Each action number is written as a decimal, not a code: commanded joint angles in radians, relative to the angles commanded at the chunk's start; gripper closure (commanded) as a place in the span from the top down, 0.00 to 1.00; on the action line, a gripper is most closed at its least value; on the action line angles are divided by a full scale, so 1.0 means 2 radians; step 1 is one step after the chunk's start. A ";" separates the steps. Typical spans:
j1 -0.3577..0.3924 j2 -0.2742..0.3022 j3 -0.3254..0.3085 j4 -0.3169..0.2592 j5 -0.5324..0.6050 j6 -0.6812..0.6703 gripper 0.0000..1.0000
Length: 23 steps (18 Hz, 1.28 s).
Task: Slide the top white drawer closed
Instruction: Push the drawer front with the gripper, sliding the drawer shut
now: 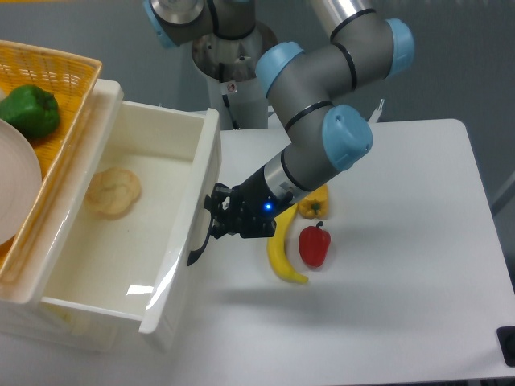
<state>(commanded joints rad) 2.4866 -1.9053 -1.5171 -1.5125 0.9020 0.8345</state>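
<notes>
My black two-finger gripper [214, 223] pressed against the curved black handle [199, 241] of the glossy cream-white top drawer [195, 193], which stood pulled out at the table's left; I couldn't tell how wide my fingers were spread.

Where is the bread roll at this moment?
The bread roll lies inside the open top white drawer, on the left of the camera view, just right of the yellow wicker basket.

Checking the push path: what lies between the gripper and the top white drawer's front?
Nothing: in the camera view, the gripper is already against the top white drawer at its black handle.
</notes>
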 joint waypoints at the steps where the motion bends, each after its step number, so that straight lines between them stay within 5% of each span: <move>1: -0.001 0.000 -0.001 -0.001 0.000 -0.002 0.18; 23: -0.053 0.018 -0.008 -0.005 0.002 -0.027 0.19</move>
<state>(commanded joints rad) 2.3808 -1.8700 -1.5324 -1.5232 0.9050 0.7808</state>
